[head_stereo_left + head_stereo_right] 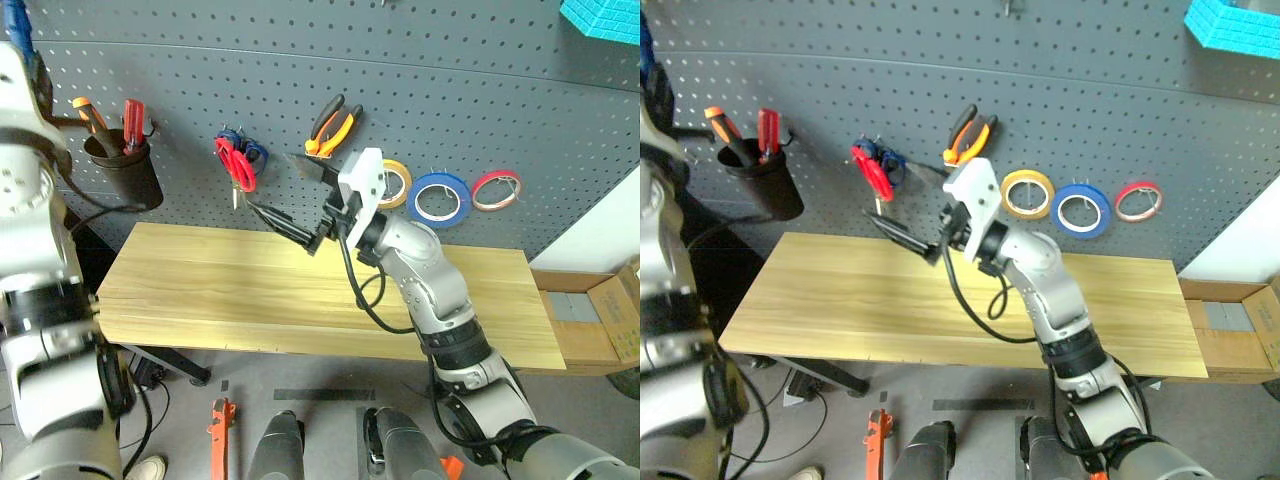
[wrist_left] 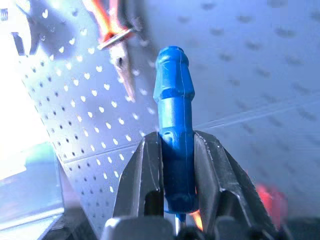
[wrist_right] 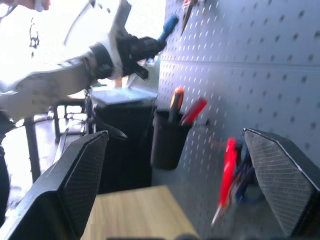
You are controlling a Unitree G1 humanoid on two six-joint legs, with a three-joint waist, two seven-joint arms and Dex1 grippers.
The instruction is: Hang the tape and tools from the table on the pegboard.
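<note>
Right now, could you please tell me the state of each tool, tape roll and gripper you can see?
Blue screwdriver: clamped in the left gripper, near the pegboard.
Right gripper: open, empty.
Pliers: hung on the pegboard.
Red scissors: hung on the pegboard.
Blue tape: hung on the pegboard.
Black cup: hung, holding two screwdrivers.
Table: bare.

silver-grey jointed arm with looping black cables, white wrist housing, black textured fingers
</note>
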